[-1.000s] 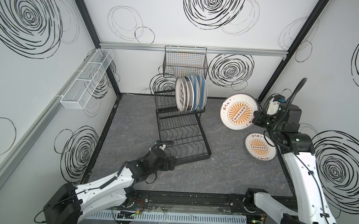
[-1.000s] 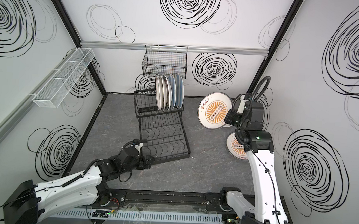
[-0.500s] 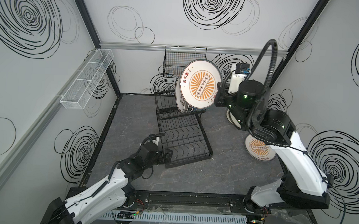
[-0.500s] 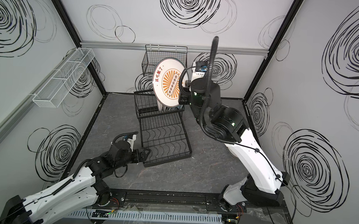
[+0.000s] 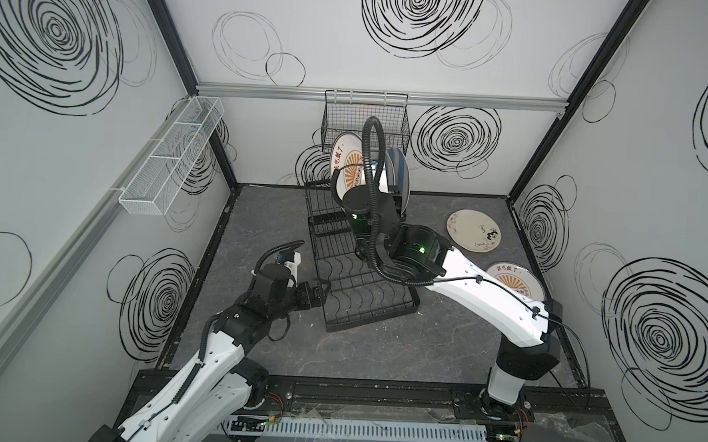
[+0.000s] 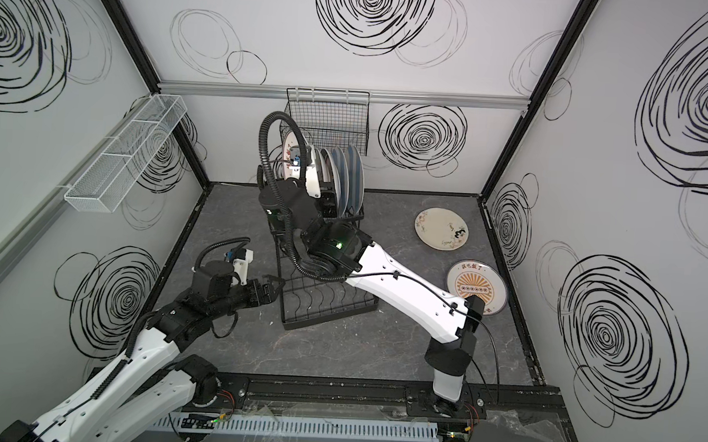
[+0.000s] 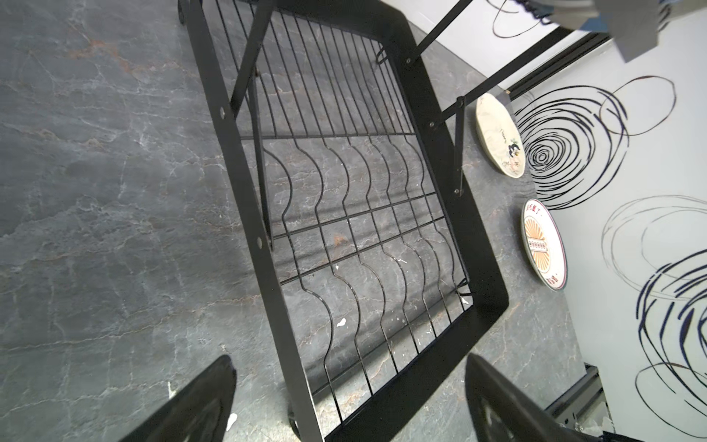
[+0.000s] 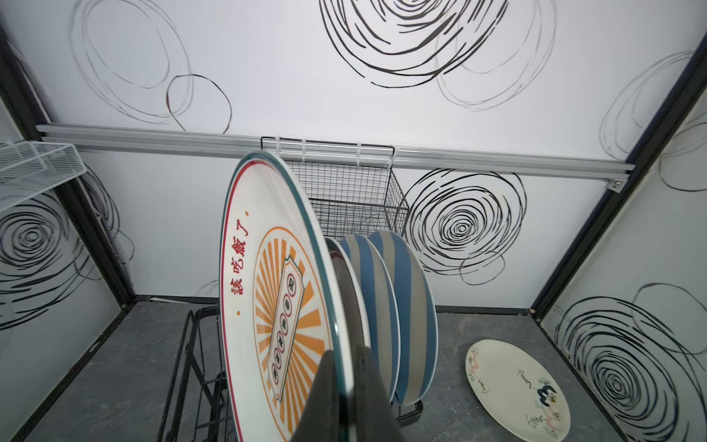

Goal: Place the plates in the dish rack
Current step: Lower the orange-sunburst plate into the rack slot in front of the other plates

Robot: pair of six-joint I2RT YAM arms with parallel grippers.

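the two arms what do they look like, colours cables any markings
The left arm and right arm match: white shells on the long links, black joints and wrists. The left hand and right hand are black. A black ribbed hose loops off each wrist, a thin black cable is clipped along the right arm, and green lights glow on its joints.

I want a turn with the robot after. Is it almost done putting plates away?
Over halfway, it looks. Done: two blue-striped plates and a few more stand in the dish rack. In hand: the right gripper pinches an orange sunburst plate upright beside them. Still to go: a floral plate and a second sunburst plate lie flat on the table.
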